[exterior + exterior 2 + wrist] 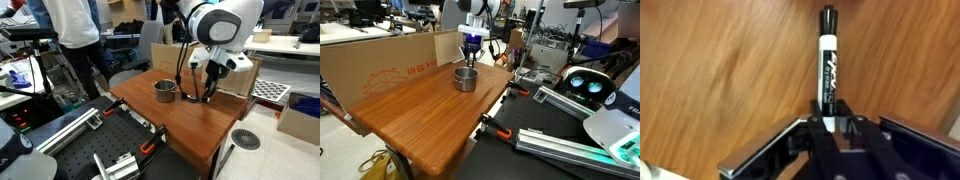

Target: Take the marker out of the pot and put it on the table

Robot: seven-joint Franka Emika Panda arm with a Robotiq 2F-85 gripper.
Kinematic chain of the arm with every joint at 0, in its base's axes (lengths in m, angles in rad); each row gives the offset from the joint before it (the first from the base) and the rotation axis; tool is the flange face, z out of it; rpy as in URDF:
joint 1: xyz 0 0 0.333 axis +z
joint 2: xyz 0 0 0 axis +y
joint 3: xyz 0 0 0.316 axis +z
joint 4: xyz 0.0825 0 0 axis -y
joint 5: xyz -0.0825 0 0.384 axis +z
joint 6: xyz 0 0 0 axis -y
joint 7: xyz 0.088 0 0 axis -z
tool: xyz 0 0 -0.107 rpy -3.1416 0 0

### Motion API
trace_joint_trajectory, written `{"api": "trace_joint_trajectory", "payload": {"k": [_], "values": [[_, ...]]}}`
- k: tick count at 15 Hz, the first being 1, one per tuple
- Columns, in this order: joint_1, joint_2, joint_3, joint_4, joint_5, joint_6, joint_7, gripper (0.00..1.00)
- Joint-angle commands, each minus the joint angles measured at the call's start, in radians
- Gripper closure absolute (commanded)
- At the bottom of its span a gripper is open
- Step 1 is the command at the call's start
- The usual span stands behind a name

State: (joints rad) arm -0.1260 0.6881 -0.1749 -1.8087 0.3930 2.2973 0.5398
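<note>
Loads of bare wood on the table toward 6 o'clock of the pot in an exterior view; the pot itself sits up near the far edge, close to a cardboard box. Count so far: one pot, one marker. My gripper is clamped on one end of the marker (wrist view, only wood behind it); in an exterior view the gripper hangs at 3 o'clock of the pot; can't make out the pot's inside.
</note>
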Motion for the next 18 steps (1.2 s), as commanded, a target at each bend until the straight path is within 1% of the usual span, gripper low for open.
{"api": "trace_joint_trajectory", "payload": {"k": [1, 2, 3, 4, 5, 7, 8, 11, 14, 16, 17, 18], "values": [[0.002, 0.020, -0.008, 0.034, -0.017, -0.029, 0.021, 0.45], [0.002, 0.016, -0.007, 0.030, -0.016, -0.028, 0.020, 0.39], [0.004, 0.008, -0.006, 0.022, -0.018, -0.023, 0.012, 0.30], [0.003, 0.002, -0.004, 0.017, -0.016, -0.020, 0.006, 0.24], [0.001, -0.008, 0.000, 0.009, -0.011, -0.012, -0.002, 0.16], [-0.007, -0.038, 0.011, -0.015, 0.005, 0.007, -0.027, 0.02], [-0.011, -0.063, 0.018, -0.033, 0.016, 0.021, -0.043, 0.00], [-0.023, -0.165, 0.032, -0.110, 0.063, 0.069, -0.079, 0.00], [-0.057, -0.324, 0.058, -0.227, 0.178, 0.084, -0.150, 0.00], [-0.073, -0.413, 0.064, -0.288, 0.263, 0.050, -0.205, 0.00], [-0.043, -0.331, 0.033, -0.199, 0.190, 0.036, -0.140, 0.00], [-0.046, -0.366, 0.031, -0.224, 0.196, 0.034, -0.148, 0.00]]}}
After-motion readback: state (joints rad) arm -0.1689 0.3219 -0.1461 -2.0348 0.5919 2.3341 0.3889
